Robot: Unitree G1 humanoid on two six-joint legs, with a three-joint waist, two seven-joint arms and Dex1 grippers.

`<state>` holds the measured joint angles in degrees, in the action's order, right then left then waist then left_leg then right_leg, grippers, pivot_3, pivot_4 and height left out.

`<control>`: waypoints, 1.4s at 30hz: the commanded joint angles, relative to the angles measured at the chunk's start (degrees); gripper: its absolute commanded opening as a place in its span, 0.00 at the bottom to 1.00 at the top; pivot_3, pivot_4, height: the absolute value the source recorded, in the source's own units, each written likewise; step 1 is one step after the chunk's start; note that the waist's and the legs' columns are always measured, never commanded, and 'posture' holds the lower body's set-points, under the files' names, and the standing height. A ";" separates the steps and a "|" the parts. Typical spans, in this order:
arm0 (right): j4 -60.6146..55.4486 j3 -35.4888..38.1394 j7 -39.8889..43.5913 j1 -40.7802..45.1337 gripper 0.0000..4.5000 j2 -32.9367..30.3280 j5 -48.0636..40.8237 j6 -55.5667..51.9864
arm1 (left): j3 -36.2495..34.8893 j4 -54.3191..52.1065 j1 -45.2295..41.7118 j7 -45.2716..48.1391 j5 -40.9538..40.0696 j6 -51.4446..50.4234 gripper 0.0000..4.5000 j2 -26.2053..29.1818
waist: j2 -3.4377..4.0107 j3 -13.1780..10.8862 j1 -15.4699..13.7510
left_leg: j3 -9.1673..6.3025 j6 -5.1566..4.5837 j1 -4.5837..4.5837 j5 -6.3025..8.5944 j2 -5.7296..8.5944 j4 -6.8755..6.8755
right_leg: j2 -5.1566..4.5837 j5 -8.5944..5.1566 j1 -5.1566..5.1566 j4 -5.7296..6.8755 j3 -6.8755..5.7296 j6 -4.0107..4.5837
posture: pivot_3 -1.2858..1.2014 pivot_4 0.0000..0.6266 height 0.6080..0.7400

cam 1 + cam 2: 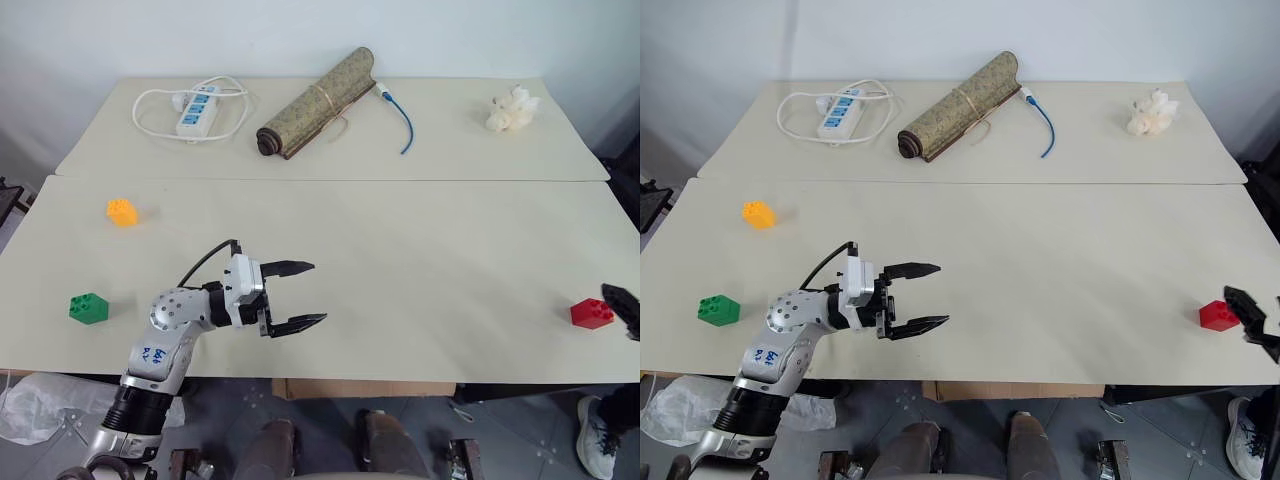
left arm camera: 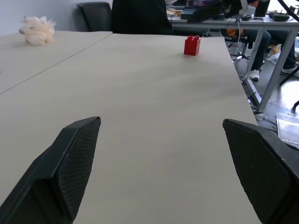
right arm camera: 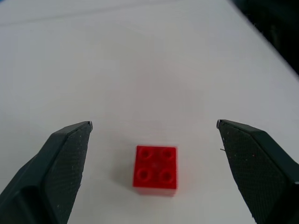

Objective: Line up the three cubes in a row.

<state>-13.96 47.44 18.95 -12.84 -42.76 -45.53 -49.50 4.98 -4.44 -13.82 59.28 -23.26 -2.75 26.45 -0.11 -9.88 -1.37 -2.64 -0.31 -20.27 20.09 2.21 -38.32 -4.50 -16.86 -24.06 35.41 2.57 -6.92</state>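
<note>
— As far as I can judge, nothing is lined up yet. See the three cubes? They sit well apart on the near bench.

— Where exactly?

— The red cube (image 1: 591, 313) is by the bench's right edge, close to the front. The green cube (image 1: 88, 308) is near the front left corner, and the yellow cube (image 1: 122, 212) lies farther back along the left edge.

— And the arms?

— The right gripper (image 3: 154, 128) hangs over the red one, jaws spread wide with the cube between them, not touching it. I'd say that cube is about to be picked up first. The left gripper (image 1: 297, 296) is open too and holds nothing; it points across the bench (image 1: 420, 270) toward the right, above the front edge, between the green cube and the middle.

— So what's left?

— Everything, I reckon: grab each cube and bring all three together in a row. No cube has a neighbour beside it so far.
</note>
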 commanded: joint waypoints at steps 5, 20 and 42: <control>1.83 -4.37 -1.68 2.22 1.00 0.05 6.78 1.82 | -1.18 -3.03 1.11 -1.73 0.73 1.25 0.99 0.35 | 0.00 0.00 0.06 | 0.04 -0.04 0.02 0.01 0.00 0.01 | 0.01 0.01 0.00 -0.02 0.01 -0.02 | 0.52 0.24 1.00; 6.89 -9.37 1.32 9.36 0.33 1.54 11.11 4.41 | -2.62 -3.49 1.38 -3.54 1.55 2.65 1.00 1.47 | 0.00 0.00 0.14 | 0.06 -0.01 0.04 -0.01 -0.01 0.03 | 0.03 0.01 0.00 0.00 -0.07 -0.02 | 0.52 0.24 1.00; 29.31 -70.17 55.52 61.30 0.34 9.58 35.85 34.31 | -14.01 -17.89 22.21 -17.69 -0.07 -0.49 1.00 1.53 | -0.17 -0.16 1.39 | -0.19 0.27 -1.01 -0.21 -0.02 -0.07 | -0.08 -0.02 -1.03 0.15 -0.66 0.08 | 0.52 0.24 1.00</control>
<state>15.82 -22.75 73.24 47.46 -33.50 -10.01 -16.90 -8.16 -19.73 7.68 42.28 -23.61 -3.64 27.80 -0.28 -10.04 0.02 -2.83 -0.05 -21.38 19.90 2.21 -38.44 -4.58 -16.88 -25.21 35.61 1.87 -6.84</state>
